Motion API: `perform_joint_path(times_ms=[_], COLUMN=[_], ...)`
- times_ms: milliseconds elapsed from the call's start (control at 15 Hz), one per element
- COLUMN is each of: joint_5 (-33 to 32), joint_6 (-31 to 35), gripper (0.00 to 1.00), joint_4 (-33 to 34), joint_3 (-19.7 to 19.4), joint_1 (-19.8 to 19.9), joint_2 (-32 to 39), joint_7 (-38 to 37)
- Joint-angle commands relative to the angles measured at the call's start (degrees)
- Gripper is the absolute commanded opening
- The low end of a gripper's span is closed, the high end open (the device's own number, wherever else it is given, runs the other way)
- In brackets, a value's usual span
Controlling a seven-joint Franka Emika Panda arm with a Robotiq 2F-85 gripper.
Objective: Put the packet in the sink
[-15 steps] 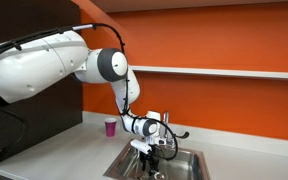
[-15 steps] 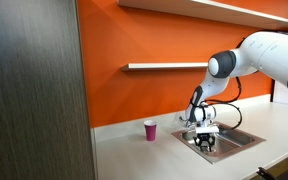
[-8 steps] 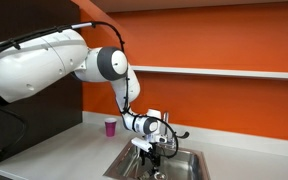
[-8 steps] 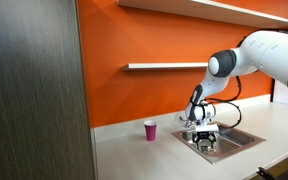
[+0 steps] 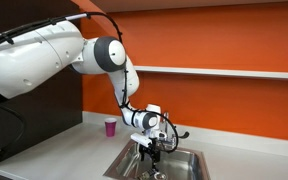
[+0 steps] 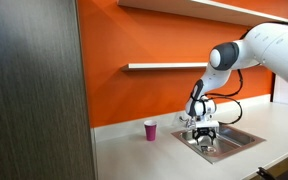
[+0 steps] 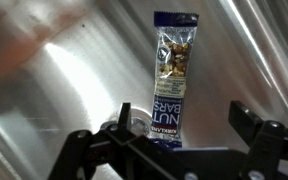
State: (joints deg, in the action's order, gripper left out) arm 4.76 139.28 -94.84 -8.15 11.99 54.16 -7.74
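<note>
In the wrist view the packet (image 7: 174,70) lies flat on the steel floor of the sink (image 7: 54,80); it is a dark blue nut-bar wrapper with white lettering. My gripper (image 7: 184,125) hangs open right above its near end, one finger (image 7: 124,115) on either side, touching nothing. Both exterior views show the gripper (image 5: 147,150) (image 6: 204,137) pointing down over the sink (image 5: 189,165) (image 6: 234,140). The packet is visible as a small shape inside the basin there.
A small pink cup (image 5: 110,127) (image 6: 150,130) stands on the white counter beside the sink. An orange wall with a shelf (image 6: 164,66) runs behind it. A dark cabinet (image 6: 34,90) fills one side. The drain (image 7: 139,122) sits next to the packet.
The gripper has opened and let go of the packet, which now rests on the sink floor. The arm has risen slightly above the basin.
</note>
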Motion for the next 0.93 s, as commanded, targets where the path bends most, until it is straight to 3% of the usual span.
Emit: perform_joint_path(times_ms=[0, 400, 867], joint_5=[-0.96, -5.95, -8.35], joint_6=[0.42, 2.66, 6.35], gripper=[1.00, 1.00, 1.00], joint_4=[-6.83, -16.00, -28.28], joint_3=[0.91, 0.87, 0.71], joint_1=[0.23, -1.54, -4.59], joint_2=[-6.24, -13.03, -22.48], joint_7=[5.37, 13.15, 11.95])
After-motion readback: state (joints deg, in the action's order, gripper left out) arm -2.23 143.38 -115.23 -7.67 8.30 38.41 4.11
